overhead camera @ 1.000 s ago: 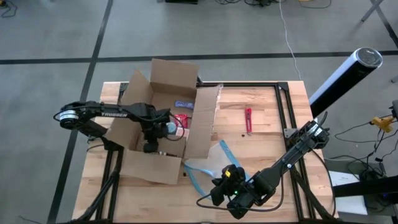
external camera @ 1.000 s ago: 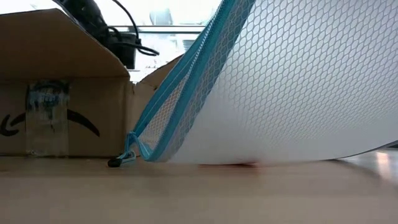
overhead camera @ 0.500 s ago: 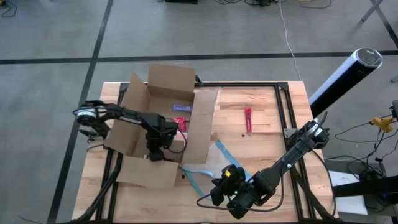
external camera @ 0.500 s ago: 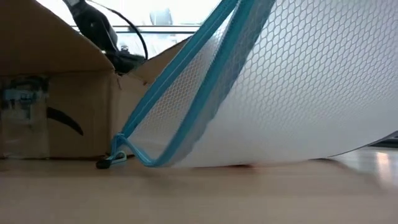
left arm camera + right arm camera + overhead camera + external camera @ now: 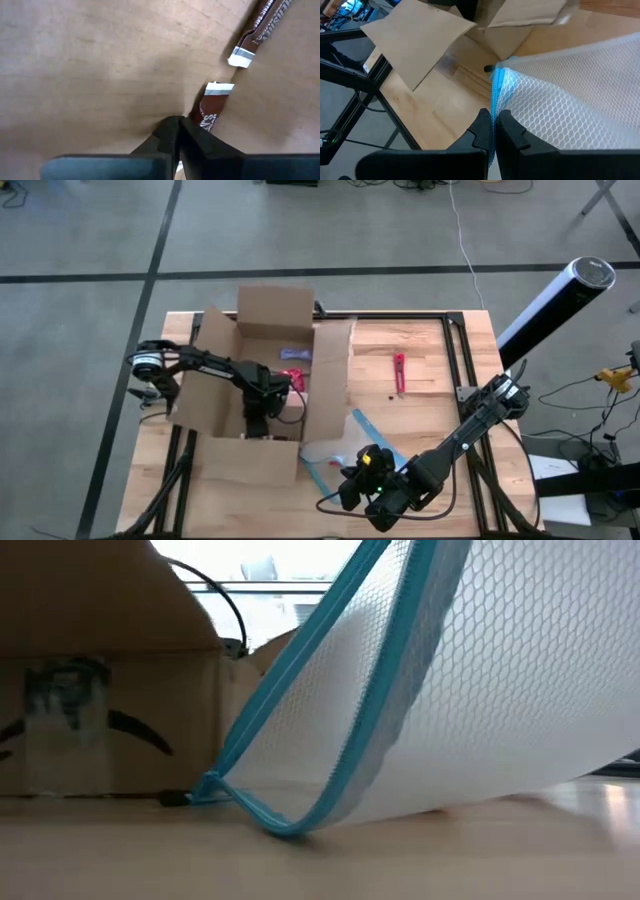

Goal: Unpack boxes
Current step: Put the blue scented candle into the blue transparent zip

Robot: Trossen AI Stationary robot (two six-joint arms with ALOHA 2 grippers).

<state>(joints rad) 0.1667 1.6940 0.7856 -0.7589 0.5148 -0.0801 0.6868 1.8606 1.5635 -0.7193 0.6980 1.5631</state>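
Open cardboard box (image 5: 255,395) sits on the left half of the table (image 5: 420,355), flaps splayed out, one flap leaning right toward the pouch; corrugated, stiff but light, it looks likely to slide or tip if pushed; best hold is a flap edge or a wall rim, judged; tape strip and black print show on its near wall in the low view (image 5: 60,730).

Left gripper (image 5: 262,392) is down inside the box; in the left wrist view (image 5: 181,131) its fingers are pinched together over the middle of a brown candy wrapper (image 5: 211,111) lying on the box floor; a second brown wrapper (image 5: 255,30) lies just beyond, apart from the first; thin foil-like packs, light and slippery, easy to lose from a tip pinch.

Also in the box from above: a red packet (image 5: 292,376) and a small purple item (image 5: 296,353) near the far wall; not all contents can be made out.

Right gripper (image 5: 352,480) is at the near edge of the table, fingers closed narrow on the blue zip edge of the mesh pouch (image 5: 345,442), which is limp, light, sags to the table; whether the pouch holds anything, cannot tell.

Small red tool (image 5: 399,372) lies right of the box, well apart.
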